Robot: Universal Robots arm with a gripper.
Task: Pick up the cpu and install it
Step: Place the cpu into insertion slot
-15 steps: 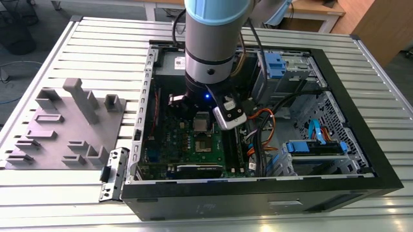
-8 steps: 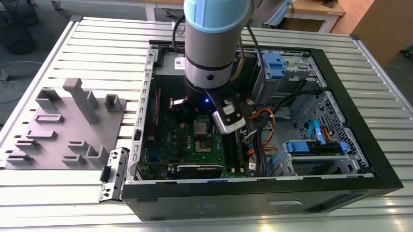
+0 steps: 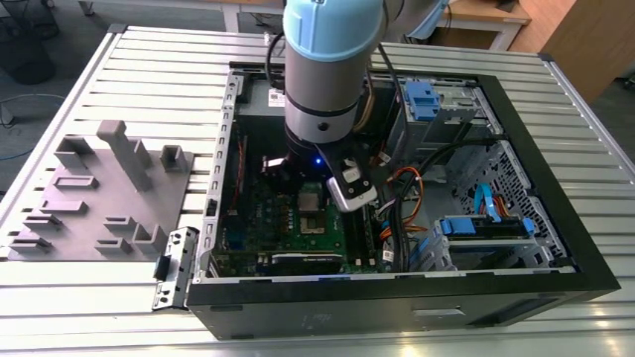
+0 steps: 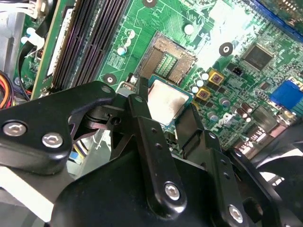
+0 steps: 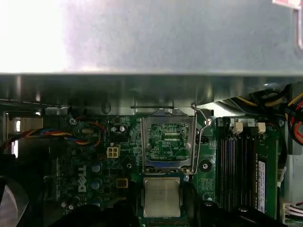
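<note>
While our claw pinches the cpu by its edges just beside the open socket, we judge the carry nearly done; seating needs square alignment over it.

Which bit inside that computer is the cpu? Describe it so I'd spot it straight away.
Look inside the open black computer case to the green circuit board on its floor. Beside the board's empty socket, the gripper clamps a small flat square, the cpu. Its plain dull silver-grey top and thin pale rim set it apart from the socket's patterned hollow and shiny metal frame.
</note>
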